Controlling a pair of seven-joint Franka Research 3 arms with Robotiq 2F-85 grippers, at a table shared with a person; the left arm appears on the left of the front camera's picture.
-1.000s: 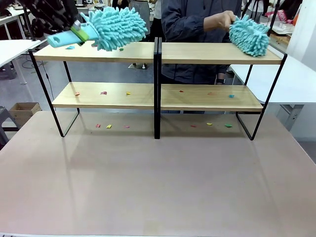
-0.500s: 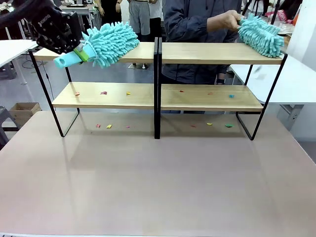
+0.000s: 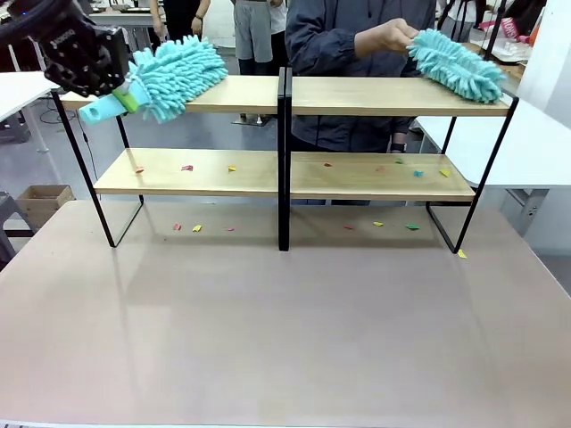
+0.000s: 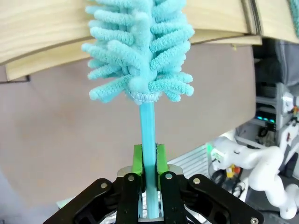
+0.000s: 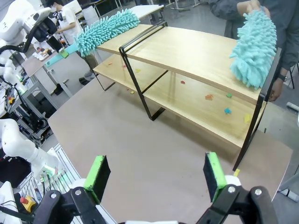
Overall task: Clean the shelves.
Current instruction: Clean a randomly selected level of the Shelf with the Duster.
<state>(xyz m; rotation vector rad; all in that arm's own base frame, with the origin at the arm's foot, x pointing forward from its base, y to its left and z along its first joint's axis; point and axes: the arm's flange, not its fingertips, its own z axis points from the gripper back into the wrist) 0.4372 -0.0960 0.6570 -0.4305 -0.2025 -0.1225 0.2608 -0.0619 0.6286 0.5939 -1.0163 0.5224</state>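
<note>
Two teal dusters are lying over the top of the shelves

Spreading beneath everything, the pale table (image 3: 285,339) is carrying the shelves (image 3: 357,96), which are standing across its far half. A person (image 3: 330,36) is standing just behind the shelves, right of their centre post. The person's hand (image 3: 384,37) is holding a fluffy duster (image 3: 457,64) that is slanting down over the right end of the top board. A second duster (image 3: 178,71) is lying over the left end of that board, its handle sticking out past the shelves' front edge. The left gripper (image 3: 132,89) is clamping that handle, its green pads (image 4: 138,158) pressing tight on either side. The right gripper (image 5: 156,175) is hovering over the table well in front of the shelves, its jaws standing wide apart. Small coloured paper scraps (image 3: 187,168) are lying scattered on the lower board, with more on the table under the shelves. One yellow scrap (image 3: 461,254) is lying beside the shelves' right foot.
</note>
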